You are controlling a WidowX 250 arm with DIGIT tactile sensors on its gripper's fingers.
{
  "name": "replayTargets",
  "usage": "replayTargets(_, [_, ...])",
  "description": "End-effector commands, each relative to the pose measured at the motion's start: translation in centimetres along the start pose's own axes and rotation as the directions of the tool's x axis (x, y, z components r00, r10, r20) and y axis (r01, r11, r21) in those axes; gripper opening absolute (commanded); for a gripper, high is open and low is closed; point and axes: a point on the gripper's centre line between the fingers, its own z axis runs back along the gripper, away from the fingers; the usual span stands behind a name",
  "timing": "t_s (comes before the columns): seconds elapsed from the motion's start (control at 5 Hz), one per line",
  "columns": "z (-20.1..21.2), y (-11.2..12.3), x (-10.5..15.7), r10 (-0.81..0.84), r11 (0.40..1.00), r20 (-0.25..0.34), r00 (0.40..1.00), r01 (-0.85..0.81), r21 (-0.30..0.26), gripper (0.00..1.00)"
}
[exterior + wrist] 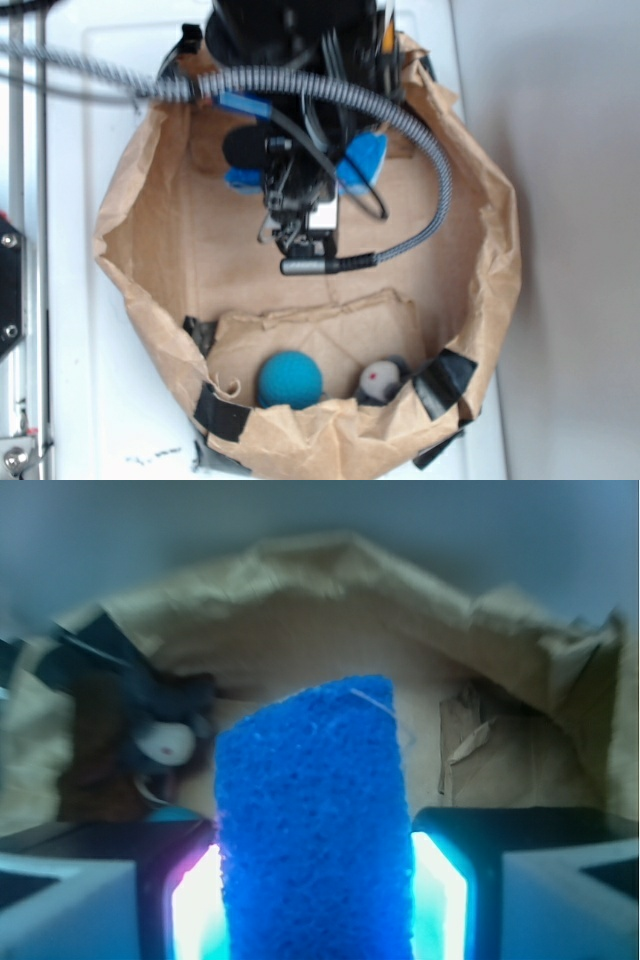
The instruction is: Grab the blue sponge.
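The blue sponge (312, 820) is a bright blue, finely textured slab that stands between my fingers in the wrist view and fills the gap from pad to pad. My gripper (313, 905) is shut on it, with the lit pads (195, 910) pressed to its sides. In the exterior view the gripper (300, 178) hangs over the far half of the brown paper bag (140, 240). The sponge's blue ends (365, 160) stick out on both sides of the black arm, and its middle is hidden.
A round teal-blue ball (290, 380) and a small grey and white toy (382, 380) lie at the bag's near wall. Black tape patches (445, 385) mark the crumpled rim. A braided cable (430, 170) loops to the right of the arm.
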Motion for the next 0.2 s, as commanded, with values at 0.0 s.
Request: replayTargets(0.0, [4.53, -1.28, 0.06, -0.040, 0.989, 0.057, 0.998, 0.031, 0.146, 0.53])
